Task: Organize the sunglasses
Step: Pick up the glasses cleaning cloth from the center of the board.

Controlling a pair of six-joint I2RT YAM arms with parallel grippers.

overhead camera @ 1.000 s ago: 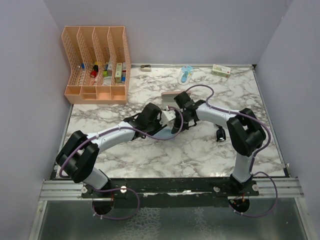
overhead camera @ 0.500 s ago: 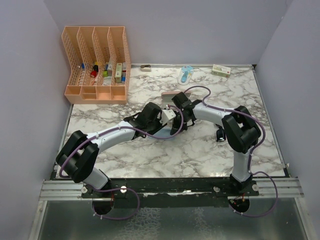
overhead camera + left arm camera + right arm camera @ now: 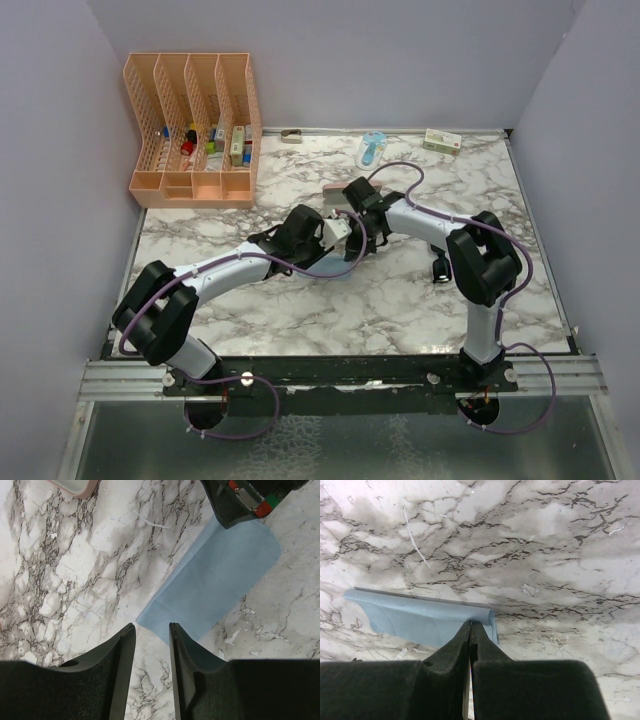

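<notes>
1. Presently, in the right wrist view, the right hand [image 3: 470, 626] is pressed closed on the curled edge of the light blue cloth [image 3: 415, 617]. No gap shows between its fingers.
2. The cloth runs from the pinch point toward the left of that frame. Its remainder lies flat on the marbled worktop [image 3: 400, 300].
3. In the left wrist view, the left hand [image 3: 151, 626] is set narrow with nothing between its fingers. It hangs over the worktop, and the near corner of the cloth lies just beyond its fingertips.
4. The same view shows the right hand at the upper right of the frame, over the far end of the cloth. A rim of the pink case [image 3: 75, 485] cuts in at the upper left.
5. In the top view, the sunglasses [image 3: 438, 268] lie on the worktop right of centre, just beside the right arm's elbow link. They are well apart from both hands and from the pink case. Whether they touch the arm cannot be told.
6. Both hands meet at the centre of the top view, with the pink case just behind them.
7. A peach file organizer [image 3: 195, 130] stands at the upper left of the worktop with small items in its slots.
</notes>
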